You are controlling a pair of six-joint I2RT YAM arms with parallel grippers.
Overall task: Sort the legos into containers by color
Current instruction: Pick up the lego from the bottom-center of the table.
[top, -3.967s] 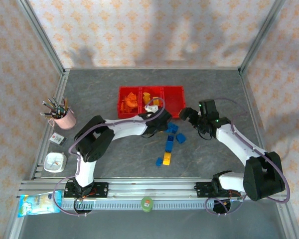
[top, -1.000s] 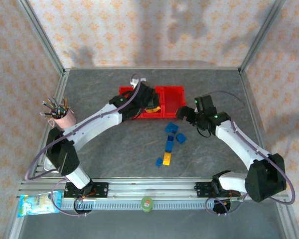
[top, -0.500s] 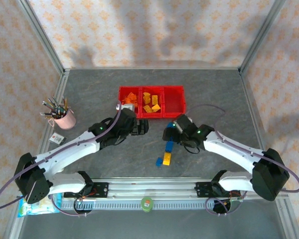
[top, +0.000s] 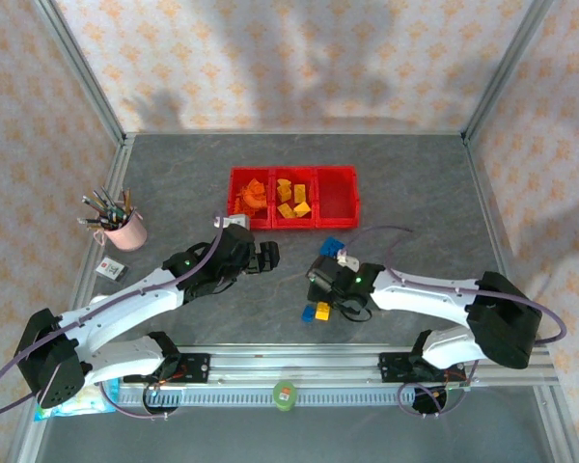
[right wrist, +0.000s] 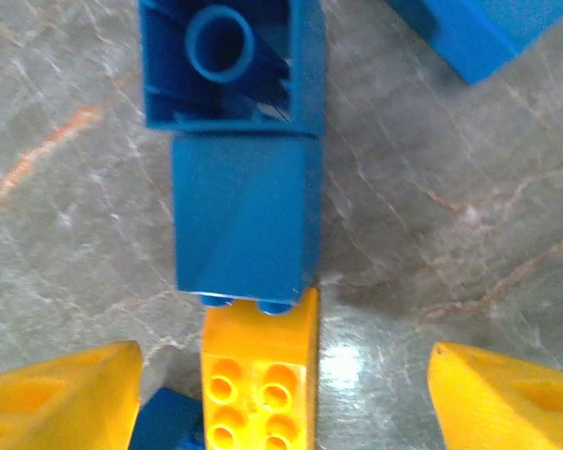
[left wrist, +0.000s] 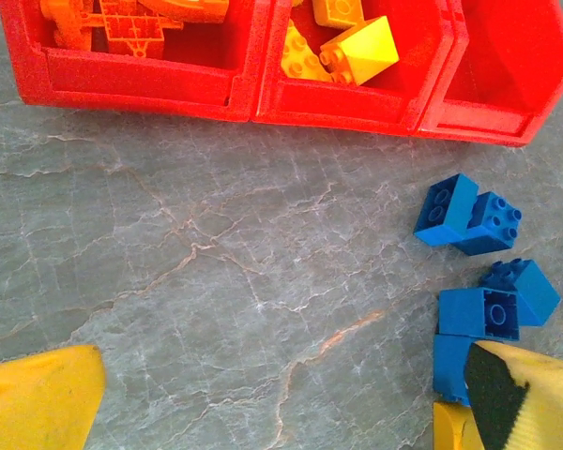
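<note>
Straddling a yellow brick (right wrist: 258, 375) with my right gripper (right wrist: 281, 398), I have the fingers (right wrist: 61, 394) apart on either side of it, neither touching, so a squeeze should catch its flat sides. It lies studs-up on the marbled grey table (right wrist: 450, 187), well in front of the containers (top: 292, 223), butted against a smooth blue brick (right wrist: 244, 211). My left gripper (left wrist: 277, 403) hangs wide apart and empty, nearer the containers' front. Curved orange legos (left wrist: 131, 23) fill their left bin and glossy yellow blocks (left wrist: 361, 52) the middle. The right bin looks bare, presumably kept for blue.
</note>
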